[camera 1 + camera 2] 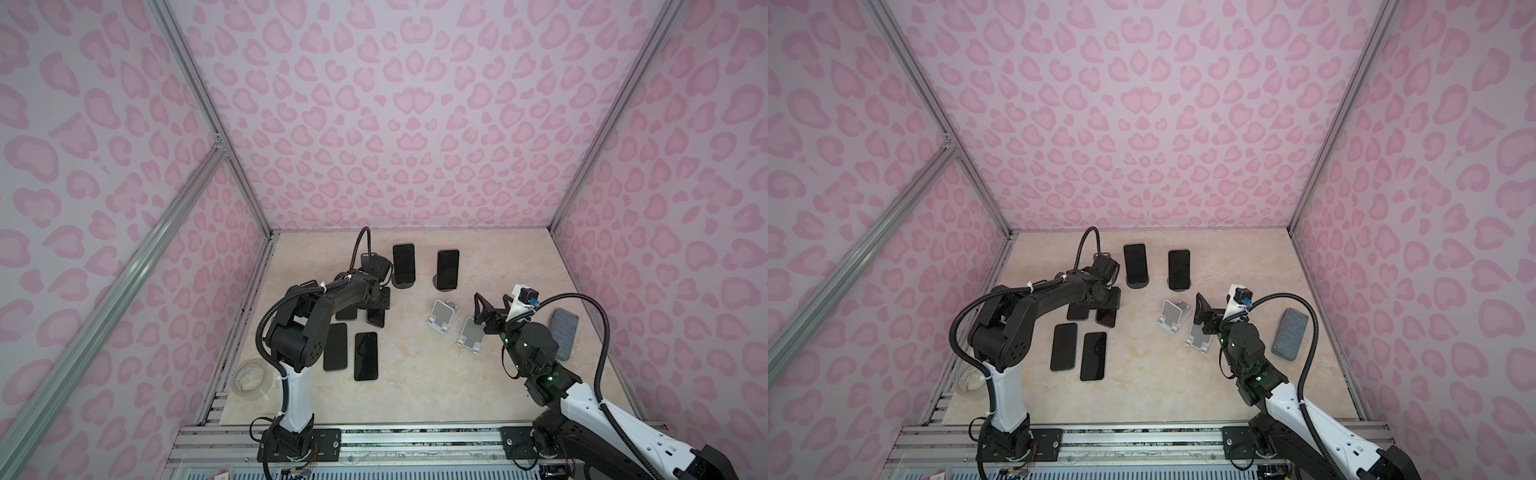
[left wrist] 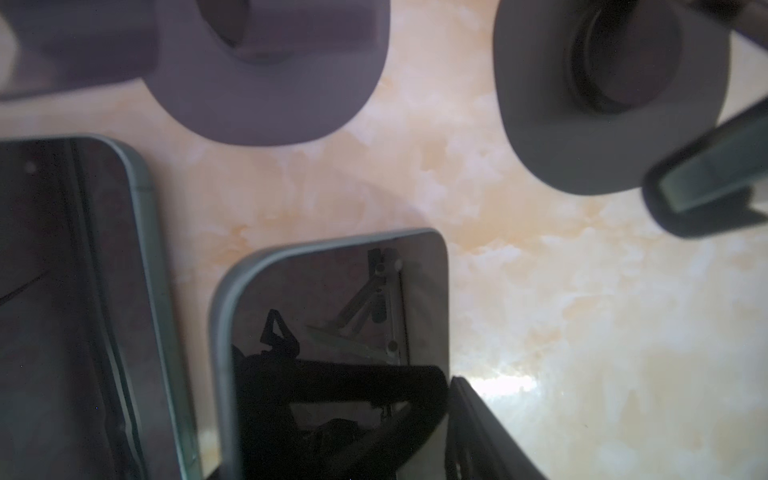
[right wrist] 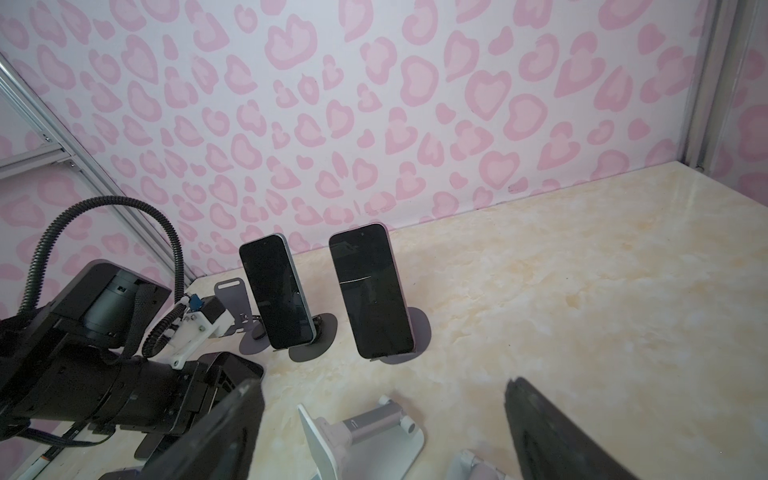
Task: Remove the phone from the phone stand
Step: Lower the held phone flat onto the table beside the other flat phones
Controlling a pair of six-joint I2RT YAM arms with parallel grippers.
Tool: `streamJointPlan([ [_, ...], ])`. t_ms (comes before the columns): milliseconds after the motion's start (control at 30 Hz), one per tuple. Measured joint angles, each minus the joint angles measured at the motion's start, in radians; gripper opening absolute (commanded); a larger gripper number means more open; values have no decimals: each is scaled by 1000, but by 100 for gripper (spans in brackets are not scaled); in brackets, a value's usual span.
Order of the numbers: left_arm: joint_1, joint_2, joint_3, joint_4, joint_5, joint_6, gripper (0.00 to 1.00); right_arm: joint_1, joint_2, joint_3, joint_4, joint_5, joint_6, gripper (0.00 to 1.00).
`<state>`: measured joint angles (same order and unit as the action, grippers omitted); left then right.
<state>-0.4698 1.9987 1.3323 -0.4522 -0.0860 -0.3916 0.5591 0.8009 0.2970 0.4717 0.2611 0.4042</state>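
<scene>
Marble tabletop (image 1: 436,386); flat phones (image 1: 366,356); stands (image 1: 443,316)

Bare table (image 1: 436,386) is left open at the front and in the strip between the upright phones (image 1: 404,262). The middle is blocked by two empty stands (image 1: 442,316), the left by flat phones (image 1: 365,356) lying under the left arm (image 1: 332,295), and the right edge by a grey case (image 1: 564,334), with room left behind it.
</scene>
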Motion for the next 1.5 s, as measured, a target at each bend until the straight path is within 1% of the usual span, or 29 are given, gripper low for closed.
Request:
streamJointPlan([
  [267, -2, -9, -29, 34, -27, 4, 69, 0, 6, 2, 0, 0, 0, 93],
  [500, -2, -8, -31, 33, -42, 3, 71, 0, 6, 2, 0, -1, 3, 93],
  [633, -2, -6, -32, 34, -57, 3, 75, 0, -1, 2, 0, -1, 3, 93],
  [867, -2, -6, -39, 34, -69, 3, 76, 0, -5, 2, -4, 0, 3, 93],
  [1133, -2, -6, -41, 35, -73, 0, 79, 0, -6, 2, -8, 12, 2, 93],
  [1500, -1, -6, -42, 35, -75, 0, 79, 0, -5, 10, -24, 12, 2, 93],
])
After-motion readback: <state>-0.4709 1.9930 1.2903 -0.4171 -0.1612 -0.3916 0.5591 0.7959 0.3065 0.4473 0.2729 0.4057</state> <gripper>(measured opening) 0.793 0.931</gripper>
